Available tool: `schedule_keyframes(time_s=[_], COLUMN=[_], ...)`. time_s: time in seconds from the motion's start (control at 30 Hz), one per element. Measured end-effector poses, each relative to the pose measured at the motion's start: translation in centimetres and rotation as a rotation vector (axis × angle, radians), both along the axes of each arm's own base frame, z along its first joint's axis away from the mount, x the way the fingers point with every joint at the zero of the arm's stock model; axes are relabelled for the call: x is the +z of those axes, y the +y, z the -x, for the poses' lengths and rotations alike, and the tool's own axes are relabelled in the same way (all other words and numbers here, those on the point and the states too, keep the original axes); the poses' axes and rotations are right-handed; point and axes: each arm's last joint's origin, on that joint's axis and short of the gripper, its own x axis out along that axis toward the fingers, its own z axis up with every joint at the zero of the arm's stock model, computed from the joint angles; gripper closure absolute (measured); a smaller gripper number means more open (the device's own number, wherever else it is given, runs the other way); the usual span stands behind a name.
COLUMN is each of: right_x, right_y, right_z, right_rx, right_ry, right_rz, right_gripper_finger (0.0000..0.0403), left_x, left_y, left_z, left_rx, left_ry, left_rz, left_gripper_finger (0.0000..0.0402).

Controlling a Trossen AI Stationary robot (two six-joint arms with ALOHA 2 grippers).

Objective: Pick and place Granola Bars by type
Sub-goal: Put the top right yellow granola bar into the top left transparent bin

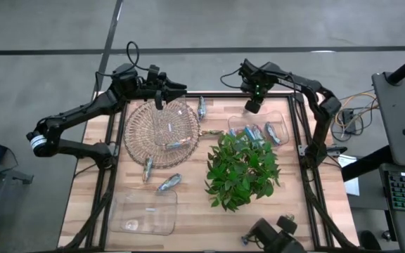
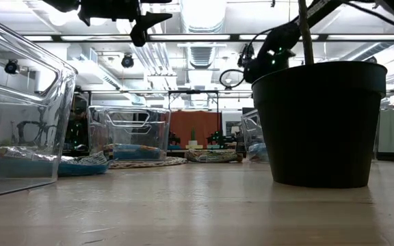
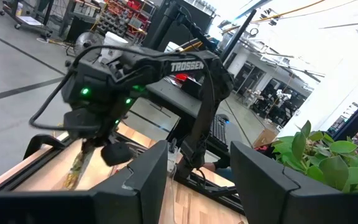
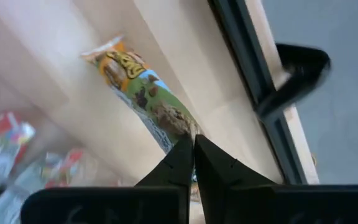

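Overhead, the right tool [image 1: 253,105] has its 2 fingers pinched together on the end of 1 multicoloured granola bar [image 4: 143,93], which hangs in the air above the far edge of the bench [image 1: 188,211], beside the clear bin [image 1: 281,119] that already contains several bars. Left of it, the left tool [image 1: 162,98] hovers about half open and seemingly empty over the woven mat [image 1: 146,144], where another bar [image 1: 178,143] lies. More bars sit loose near the leafy plant [image 1: 243,169], and a second clear bin [image 1: 145,212] stands at the near-left corner.
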Motion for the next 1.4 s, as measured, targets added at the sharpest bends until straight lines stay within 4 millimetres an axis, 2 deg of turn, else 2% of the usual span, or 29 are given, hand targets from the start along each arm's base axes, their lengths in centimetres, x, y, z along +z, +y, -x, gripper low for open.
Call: schedule_keyframes(time_s=[0.17,0.4,1.3,1.4], right_x=[0.29,0.34,0.17,-0.07], right_y=[0.45,0.82,0.86,0.78], right_z=[0.46,0.13,-0.14,0.04], right_rx=[-0.001,0.017,0.038,0.068], right_ry=[0.029,0.029,0.021,0.025], right_rz=[-0.032,-0.034,-0.020,-0.030], right_gripper_finger=[0.0395,0.0395,0.0394,0.0384], left_x=[0.00,0.00,0.00,0.00], left_y=[0.00,0.01,0.00,0.01], left_z=[0.00,0.00,0.00,0.00], left_rx=[0.000,0.000,0.000,0.000], left_ry=[0.000,0.000,0.000,0.000], left_rz=[0.001,0.000,0.000,0.000], left_gripper_finger=[0.0244,0.0244,0.0244,0.0244])
